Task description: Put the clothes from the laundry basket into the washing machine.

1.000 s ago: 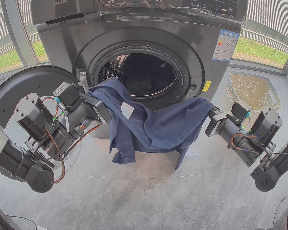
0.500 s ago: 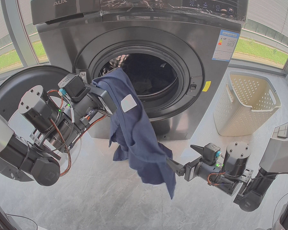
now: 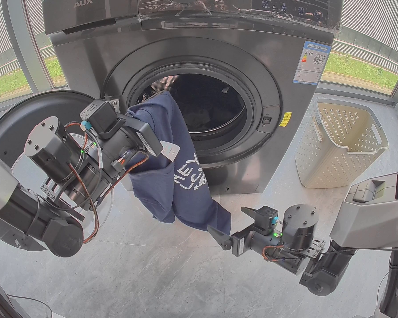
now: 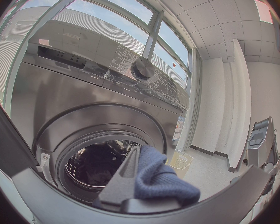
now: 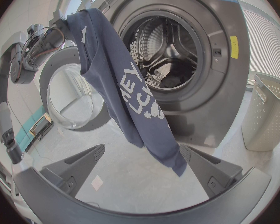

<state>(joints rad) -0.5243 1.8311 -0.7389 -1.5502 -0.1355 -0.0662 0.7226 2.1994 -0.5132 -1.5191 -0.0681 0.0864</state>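
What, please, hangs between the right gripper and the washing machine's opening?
The navy shirt, held up by the left gripper, as the right wrist view shows.

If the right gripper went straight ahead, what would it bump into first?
Probably the dangling bottom of the navy shirt, ahead of the open right gripper; the washing machine stands behind it, though depth is unclear.

Ahead of me stands the washing machine (image 3: 252,45), its door (image 3: 35,111) swung out to the left and the laundry basket (image 3: 340,146) on the floor (image 3: 163,279) to its right. A shirt (image 3: 181,177) hangs from my left gripper (image 3: 139,126) before the drum (image 3: 199,102), where other clothes (image 5: 174,78) lie. My right gripper (image 3: 227,221) sits just below the hem.
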